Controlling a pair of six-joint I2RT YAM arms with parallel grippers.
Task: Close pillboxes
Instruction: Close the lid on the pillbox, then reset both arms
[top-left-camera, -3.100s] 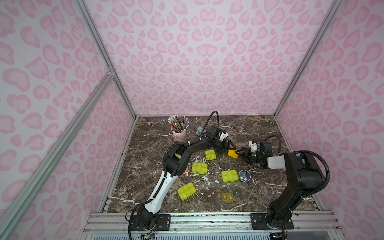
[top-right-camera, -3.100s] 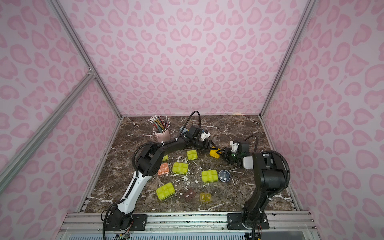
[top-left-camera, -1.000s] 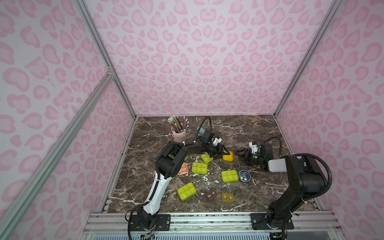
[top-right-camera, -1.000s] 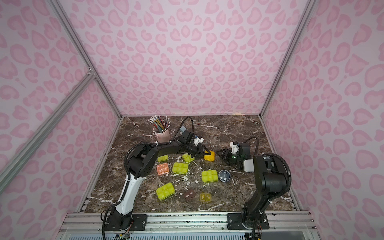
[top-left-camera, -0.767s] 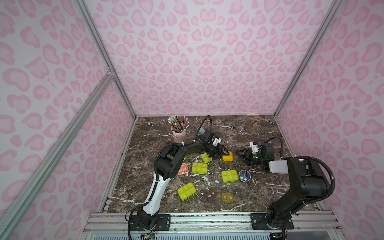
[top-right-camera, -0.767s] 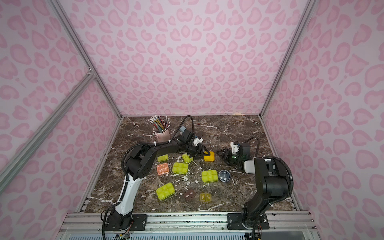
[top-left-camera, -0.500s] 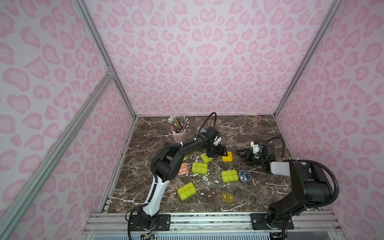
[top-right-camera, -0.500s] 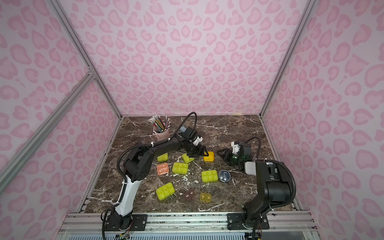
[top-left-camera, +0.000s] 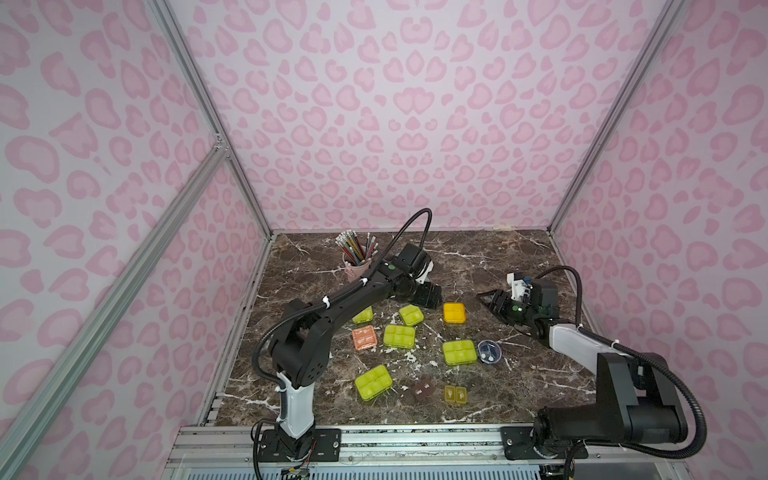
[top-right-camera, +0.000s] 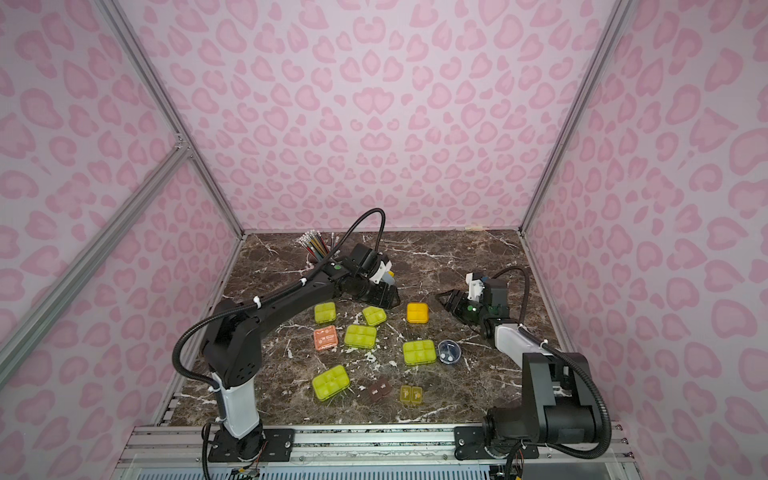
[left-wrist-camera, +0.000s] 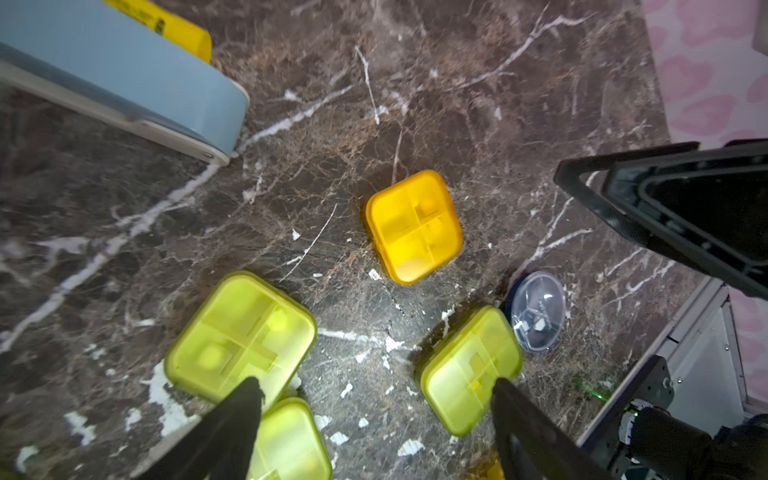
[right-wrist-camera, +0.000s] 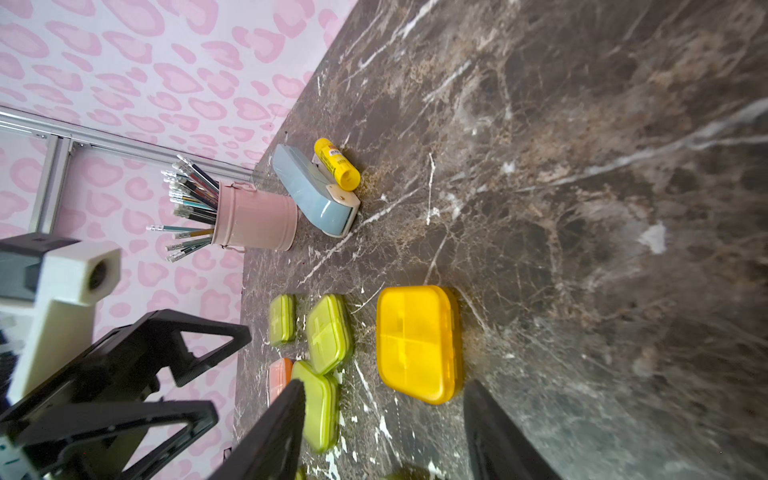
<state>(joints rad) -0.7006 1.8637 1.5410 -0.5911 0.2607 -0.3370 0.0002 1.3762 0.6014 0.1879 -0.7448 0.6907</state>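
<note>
"Pincers first: how do they stand?"

"The left gripper (left-wrist-camera: 374, 382) is spread wide and the right gripper (right-wrist-camera: 383, 386) is open less wide. Both are empty."

"And the target?"

"The amber pillbox (top-left-camera: 454, 312) sits flat on the marble table (top-left-camera: 478, 257), lid up. It lies between the two, just right of the left gripper and left of the right one, touching neither. It's square, so no long axis matters. I judge the left arm nearer; pressing down would test the latch."
</note>
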